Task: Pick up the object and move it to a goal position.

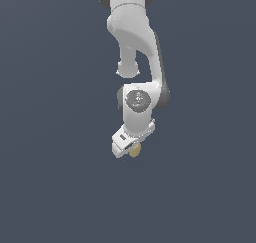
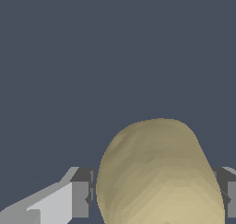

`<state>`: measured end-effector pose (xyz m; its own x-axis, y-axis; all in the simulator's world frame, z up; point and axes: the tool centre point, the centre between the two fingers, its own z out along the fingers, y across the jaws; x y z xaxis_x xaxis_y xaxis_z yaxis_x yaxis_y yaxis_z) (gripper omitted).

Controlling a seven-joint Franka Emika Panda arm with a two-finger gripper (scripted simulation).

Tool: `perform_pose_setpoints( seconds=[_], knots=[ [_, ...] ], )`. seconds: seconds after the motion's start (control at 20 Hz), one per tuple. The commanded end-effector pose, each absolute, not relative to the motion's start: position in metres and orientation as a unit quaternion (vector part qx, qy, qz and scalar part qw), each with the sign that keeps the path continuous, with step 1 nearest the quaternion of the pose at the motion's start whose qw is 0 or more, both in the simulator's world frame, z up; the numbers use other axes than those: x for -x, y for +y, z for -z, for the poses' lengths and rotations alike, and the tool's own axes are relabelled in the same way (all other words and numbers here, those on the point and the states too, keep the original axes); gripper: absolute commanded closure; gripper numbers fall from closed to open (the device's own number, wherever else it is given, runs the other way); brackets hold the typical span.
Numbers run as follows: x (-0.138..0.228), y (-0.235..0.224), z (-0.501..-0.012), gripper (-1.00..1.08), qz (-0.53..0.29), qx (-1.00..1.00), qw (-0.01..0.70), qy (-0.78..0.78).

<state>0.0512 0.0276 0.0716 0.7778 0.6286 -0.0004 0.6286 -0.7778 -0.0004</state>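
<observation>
White arm (image 1: pixel 136 42) hangs from above against a plain dark grey backdrop, wrist tilted. No brand, label or legible writing is visible on it. Gripper (image 1: pixel 131 148) sits at the arm's lower end. 2 fingers (image 2: pixel 79 197) stand on either side of the tan-yellow lump (image 2: pixel 159 172), a gap showing beside the left pad: open and not yet gripping it. The lump sits between the fingers, its rounded end reaching past the fingertips. Faint crease on its upper surface.
</observation>
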Motion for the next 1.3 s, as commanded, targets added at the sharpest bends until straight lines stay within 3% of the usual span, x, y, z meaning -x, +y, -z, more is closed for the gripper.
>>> perform_pose_setpoints(
  seconds=[0.0, 1.25],
  knots=[
    [-0.046, 0.028, -0.074, 1.08, 0.000, 0.943, 0.000, -0.333],
    [0.079, 0.037, -0.113, 1.08, 0.000, 0.943, 0.000, -0.333]
  ],
)
